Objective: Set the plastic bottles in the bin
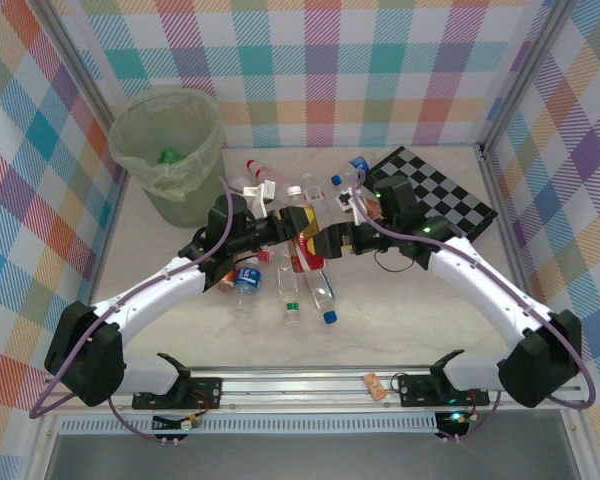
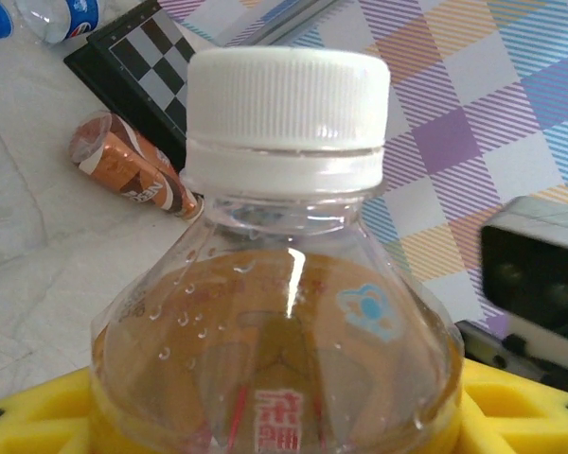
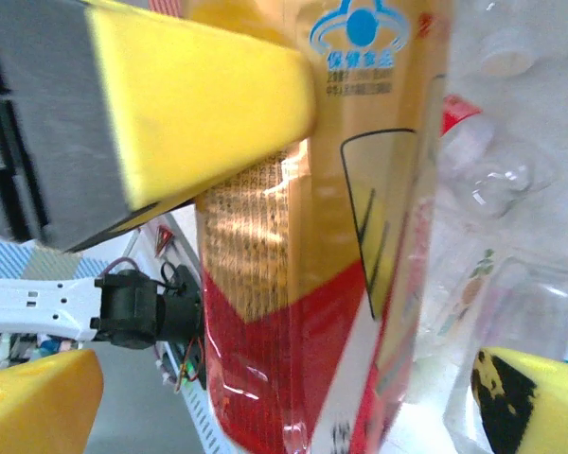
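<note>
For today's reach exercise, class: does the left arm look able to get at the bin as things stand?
Probably yes. The bin stands open-topped on the left arm's own side, near the left gripper, which grips a yellow-labelled bottle. Nothing tall stands between them.

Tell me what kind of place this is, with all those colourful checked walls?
Probably a robot testing booth, not a home. Checked cloth walls close in one table, a left arm and right arm are bolted at its near edge, and plastic bottles lie scattered beside a bin.

Plaid walls (image 1: 380, 70), pale marbled tabletop (image 1: 410, 320)
</note>
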Controlling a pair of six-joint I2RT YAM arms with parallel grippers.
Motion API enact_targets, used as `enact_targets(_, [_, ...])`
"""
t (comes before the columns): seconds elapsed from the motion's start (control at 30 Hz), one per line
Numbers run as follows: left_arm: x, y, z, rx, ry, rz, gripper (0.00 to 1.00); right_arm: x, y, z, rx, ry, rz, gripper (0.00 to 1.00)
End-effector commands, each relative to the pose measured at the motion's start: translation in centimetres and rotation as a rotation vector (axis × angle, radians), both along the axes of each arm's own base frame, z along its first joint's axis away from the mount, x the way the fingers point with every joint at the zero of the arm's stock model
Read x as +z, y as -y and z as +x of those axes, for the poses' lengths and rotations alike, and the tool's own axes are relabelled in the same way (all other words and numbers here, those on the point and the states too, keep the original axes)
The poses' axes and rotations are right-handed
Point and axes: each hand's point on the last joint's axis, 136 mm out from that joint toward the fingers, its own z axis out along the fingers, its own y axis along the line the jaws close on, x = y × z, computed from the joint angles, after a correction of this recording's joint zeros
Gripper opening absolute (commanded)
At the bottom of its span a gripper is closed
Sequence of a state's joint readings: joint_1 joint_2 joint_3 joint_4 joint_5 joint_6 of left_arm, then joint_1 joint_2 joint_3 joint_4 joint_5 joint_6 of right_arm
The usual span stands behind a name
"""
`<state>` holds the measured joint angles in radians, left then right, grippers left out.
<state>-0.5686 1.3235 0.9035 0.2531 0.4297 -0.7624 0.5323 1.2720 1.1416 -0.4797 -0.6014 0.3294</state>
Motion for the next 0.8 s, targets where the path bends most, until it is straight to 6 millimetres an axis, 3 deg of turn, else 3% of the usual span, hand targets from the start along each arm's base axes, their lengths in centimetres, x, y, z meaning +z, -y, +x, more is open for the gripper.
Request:
enact_targets(0.0, [3.9, -0.8, 0.9, -0.011, 0.119, 0.031, 0.44, 1.1, 2.6, -0.5, -0.039, 0.059, -0.052, 0.99])
enact_targets(0.17, [8.7, -4.0, 2.9, 0.043, 0.225, 0.121, 0.42, -0.3, 5.6, -0.2, -0.146, 0.028, -0.097, 0.99])
enact_targets(0.4, [16.0, -12.2, 7.6, 0.237, 0.333, 0.164, 0.35, -2.9, 6.8, -0.9, -0.190, -0.032, -0.156, 0.99])
enact_targets(0.5, [18.1, -15.8, 9.8, 0.347, 0.383, 0.192, 0.31, -3.5, 7.2, -1.2, -0.200, -0.044, -0.181, 1.00])
enact_targets(0.63, [18.6, -21.6, 12.9, 0.568, 0.381, 0.399, 0.20, -3.7, 7.9, -1.5, -0.220, -0.040, -0.211, 1.00])
enact_targets(0.77, [18.9, -26.8, 15.8, 0.743, 0.372, 0.442, 0.05, -3.7, 8.4, -2.0, -0.234, -0.033, -0.227, 1.00])
